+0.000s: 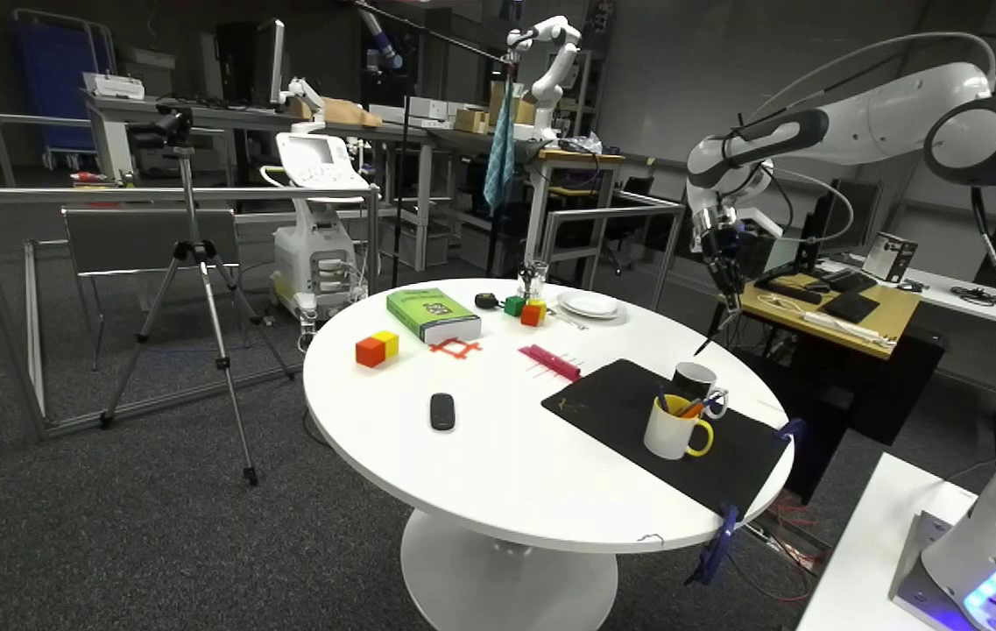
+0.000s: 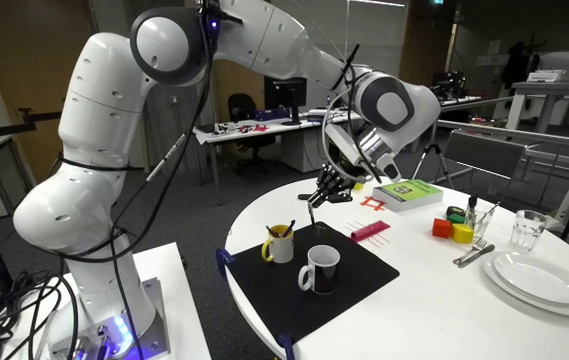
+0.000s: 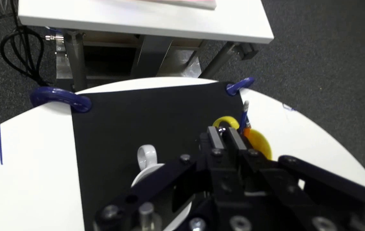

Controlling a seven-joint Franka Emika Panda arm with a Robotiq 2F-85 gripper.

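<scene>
Wrist view and both exterior views: the jaws stand all but together, pinching a slim dark pen [image 1: 706, 343], so named from its outline, which slants from between them over the black mat [image 1: 616, 394] on the round white surface [image 1: 480, 464]. Its lower tip hangs free, seen above the rim of the black-and-white mug [image 2: 322, 270] in both exterior views; the exact clearance cannot be told. Near that mug, on the same mat, the yellow-handled mug [image 2: 280, 248] stands upright and contains pens [image 3: 244, 117]. Dark blue clamps [image 3: 240, 86] hold the mat at the surface's edge. Stage reached, by judgement: gripping the dark pen and lifting it off any support appear complete, since only the jaws seem to bear it; setting it down and letting it go remain undone, neither mug appearing to touch it.
</scene>
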